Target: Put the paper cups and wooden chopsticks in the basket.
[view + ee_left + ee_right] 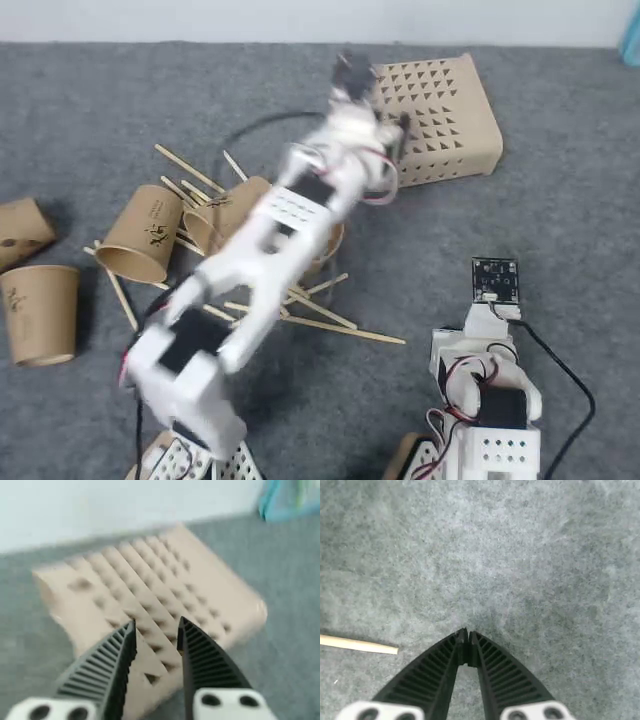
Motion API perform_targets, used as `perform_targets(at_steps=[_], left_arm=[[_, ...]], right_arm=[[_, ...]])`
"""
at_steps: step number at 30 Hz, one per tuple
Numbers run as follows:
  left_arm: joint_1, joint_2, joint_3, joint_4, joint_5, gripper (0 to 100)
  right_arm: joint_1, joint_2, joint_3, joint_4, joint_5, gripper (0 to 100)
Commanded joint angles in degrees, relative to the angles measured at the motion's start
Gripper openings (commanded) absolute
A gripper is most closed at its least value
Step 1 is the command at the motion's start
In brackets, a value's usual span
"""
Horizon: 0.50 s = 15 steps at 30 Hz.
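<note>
The beige perforated basket (445, 120) lies at the back right of the grey carpet. My left gripper (350, 78) is at its left edge, stretched out from the front. In the left wrist view that gripper (157, 625) stands open and holds nothing, with the basket (150, 575) just beyond its tips. Several brown paper cups lie on their sides at the left: one (145, 235) in the middle, two (40, 312) at the far left, and one (232, 212) partly under the arm. Wooden chopsticks (330, 325) are scattered around them. My right gripper (468, 632) is shut above bare carpet near a chopstick end (360, 645).
The right arm (490, 400) sits folded at the front right. A blue object (632, 40) stands at the far back right corner. A pale wall runs behind the carpet.
</note>
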Motion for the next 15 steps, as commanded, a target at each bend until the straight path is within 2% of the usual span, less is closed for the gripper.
perform_targets(at_steps=[1, 7, 12, 15], left_arm=[[-3.16, -18.99, -0.84, 13.01, 0.53, 13], [-10.9, -37.71, -0.84, 31.65, 0.44, 13], [-22.86, -47.56, 0.04, 47.21, 0.7, 13], [-30.51, -52.48, 3.56, 53.54, 0.7, 13]], right_arm=[[0.57, -0.84, -1.85, -0.92, 1.14, 0.9], [4.53, -0.75, 1.23, -12.09, 1.05, 0.9], [1.54, -0.75, 1.23, -11.3, 1.93, 1.0], [0.84, -0.75, 0.88, -14.9, 7.3, 1.0]])
